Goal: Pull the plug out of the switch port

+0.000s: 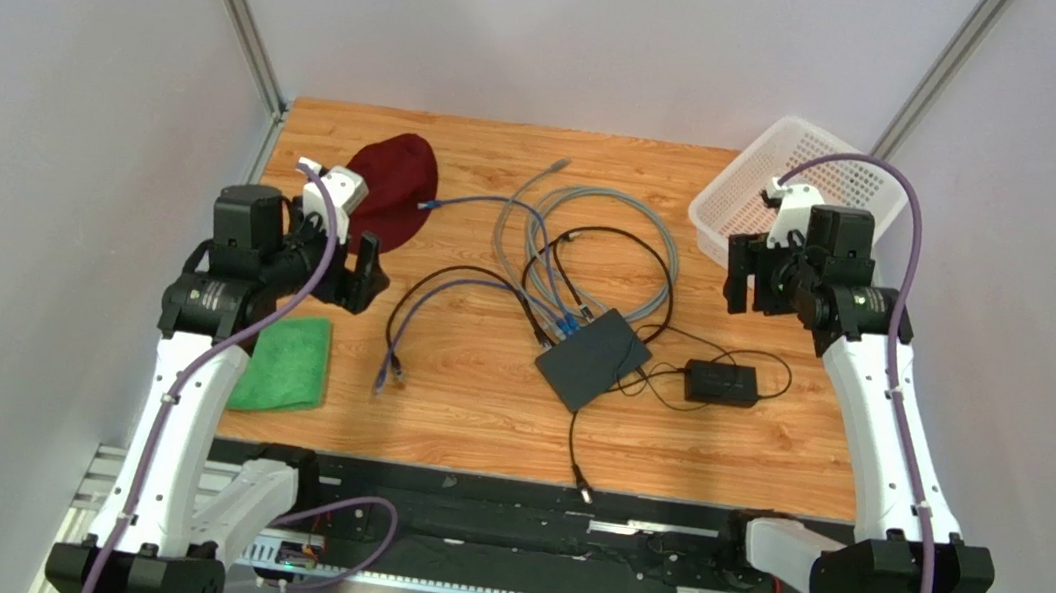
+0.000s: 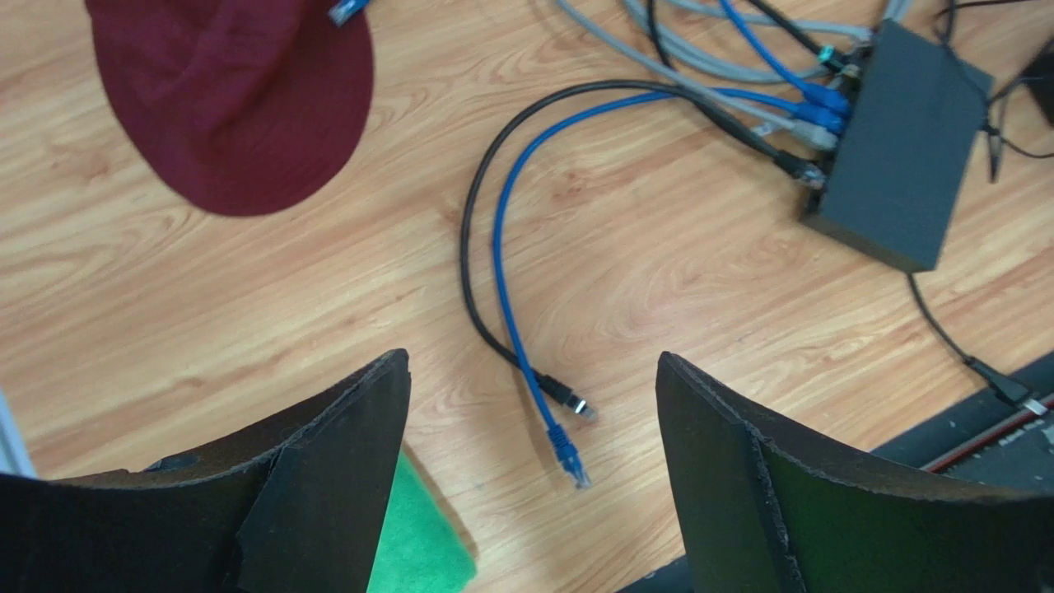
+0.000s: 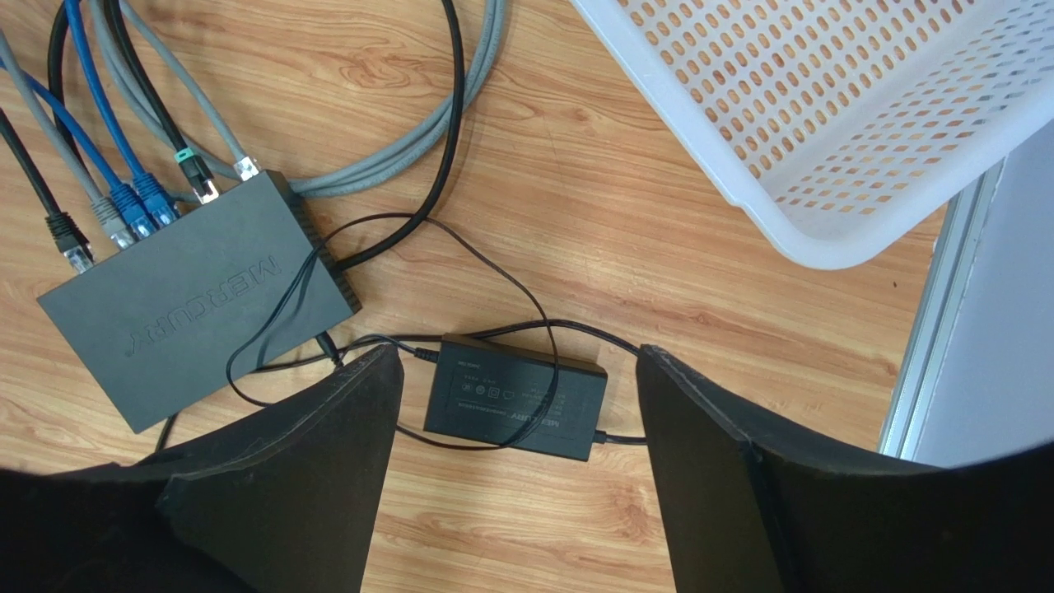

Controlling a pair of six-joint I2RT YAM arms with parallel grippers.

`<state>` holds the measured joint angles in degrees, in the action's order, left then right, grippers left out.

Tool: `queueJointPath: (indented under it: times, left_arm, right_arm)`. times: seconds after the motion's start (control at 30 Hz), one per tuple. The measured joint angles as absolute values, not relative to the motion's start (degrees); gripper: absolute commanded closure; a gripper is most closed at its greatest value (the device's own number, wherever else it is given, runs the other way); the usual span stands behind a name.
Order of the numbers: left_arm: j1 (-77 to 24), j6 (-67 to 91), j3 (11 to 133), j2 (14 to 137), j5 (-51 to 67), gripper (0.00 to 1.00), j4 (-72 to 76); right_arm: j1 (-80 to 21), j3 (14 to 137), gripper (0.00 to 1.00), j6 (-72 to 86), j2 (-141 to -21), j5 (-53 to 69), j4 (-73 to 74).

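From above, the left jaws and the right jaws both stand wide and empty, raised off the wooden table. The switch, a flat matte black box, lies between them and well apart from each. A soft maroon cap sits near the left jaws and a perforated white basket just beside the right. In the left wrist view the switch is far off up and to the right of the jaws. Between the two dark, rough-edged fingers lie only the loose ends of a blue and a black cable. A green cloth shows at the left finger. In the right wrist view the switch lies up and left of the jaws, with its plugs packed in a row along one narrow edge. The thicker adapter sits directly between the fingers. The risks look plain. The plugs are crowded, so wide jaws may catch a neighbour. The light, smooth box would likely slide or lift with the cable unless the other arm pins it. The adapter's thin lead, looped across the box, could snag.
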<state>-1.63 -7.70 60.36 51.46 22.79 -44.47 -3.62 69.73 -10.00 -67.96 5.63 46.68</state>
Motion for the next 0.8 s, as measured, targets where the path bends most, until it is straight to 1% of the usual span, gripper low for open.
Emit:
queueJointPath:
  times: [0.07,0.2,0.33,0.4,0.57,0.67,0.7,0.8]
  left_arm:
    - [-1.6,-7.7,60.4,50.8,25.1,0.19,-44.4]
    - [-1.7,-7.0,60.4,51.1,27.6,0.19,-44.1]
    - [-1.6,-6.3,61.4,54.2,30.2,0.2,-43.9]
    - [-1.6,-6.3,62.1,56.2,30.9,0.2,-43.8]
    - [-1.6,-6.5,62.7,59.0,31.1,0.2,-43.0]
    - [-1.6,-6.8,62.7,59.2,31.0,0.2,-42.8]
    - [-1.6,-6.9,62.7,59.2,31.0,0.2,-42.7]
    - [-1.3,-7.0,62.7,59.2,31.0,0.2,-42.5]
  right_arm:
    - [-3.6,69.7,0.29,-11.3,-68.2,6.6,47.0]
    - [-3.9,70.7,0.28,-14.2,-71.4,7.6,46.4]
    - [-4.9,76.4,0.28,-17.0,-81.1,5.3,43.4]
    - [-5.5,80.6,0.3,-19.8,-87.6,4.0,41.8]
    - [-5.9,91.6,0.28,-28.8,-102.2,3.5,41.1]
    - [-5.9,95.0,0.29,-33.0,-107.8,2.5,41.0]
    - [-5.9,95.8,0.3,-34.7,-109.5,1.6,41.2]
    - [-5.9,96.2,0.47,-38.8,-112.8,-0.3,41.6]
